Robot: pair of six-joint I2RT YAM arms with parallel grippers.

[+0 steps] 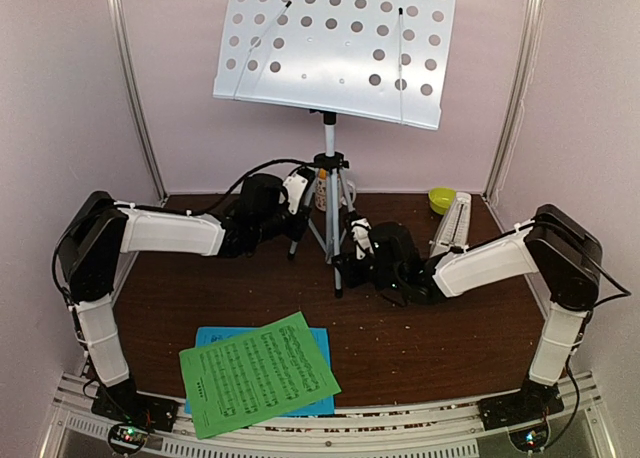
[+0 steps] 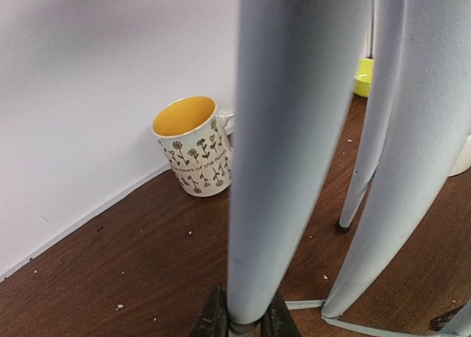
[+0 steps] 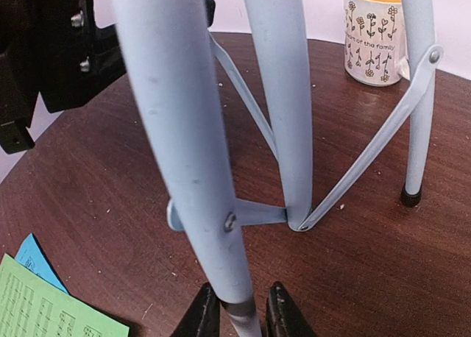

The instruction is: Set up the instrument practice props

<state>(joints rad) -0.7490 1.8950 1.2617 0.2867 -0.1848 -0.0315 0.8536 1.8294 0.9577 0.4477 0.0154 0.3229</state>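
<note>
Currently: white perforated music stand (image 1: 335,48) stands upright on its silver tripod (image 1: 328,213), back-centre of the bench (image 1: 450,338). Left claw (image 2: 244,318) is clenched low on one tripod leg. Right claw (image 3: 239,311) pinches the near leg, pads apparently in contact. Judgement: stiff metal, top-heavy, and the smooth tubes are likely slippery. The braced legs may fold, so hold low on both and keep it vertical. Green sheet (image 1: 258,373) overlaps the blue sheet (image 1: 320,340) at the near edge; both look flimsy.

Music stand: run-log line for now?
music stand: upright | left gripper: shut on tripod leg | right gripper: astride another leg, grip unclear | sheets: flat
</note>
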